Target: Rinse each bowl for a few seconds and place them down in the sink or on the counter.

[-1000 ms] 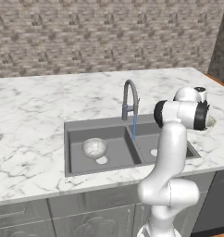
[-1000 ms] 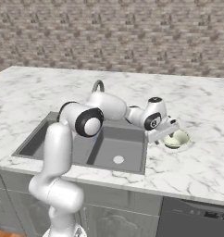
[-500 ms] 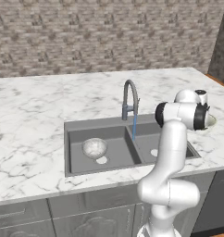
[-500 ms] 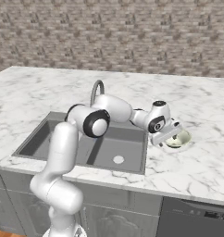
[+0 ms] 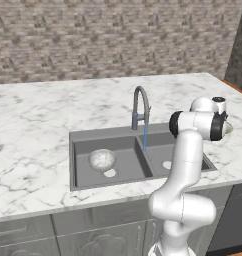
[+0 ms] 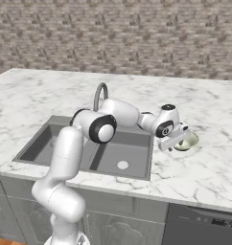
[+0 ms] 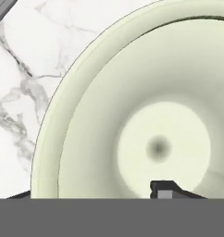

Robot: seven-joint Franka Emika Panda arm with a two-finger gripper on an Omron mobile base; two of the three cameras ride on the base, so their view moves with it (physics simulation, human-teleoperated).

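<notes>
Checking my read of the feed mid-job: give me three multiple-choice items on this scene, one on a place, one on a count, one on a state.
1. Where does the grey stone bowl lie?
A. left basin
B. right basin
C. counter

2. How many basins has the sink?
A. one
B. two
C. three

3. What is the faucet doing?
A. off
B. running
C. dripping onto the counter

Answers: 1 A, it sits beside that basin's drain. 2 B, a divider splits it, each side with a drain. 3 B, a blue stream falls from the spout. The gripper is at the cream-green bowl on the counter.
</notes>
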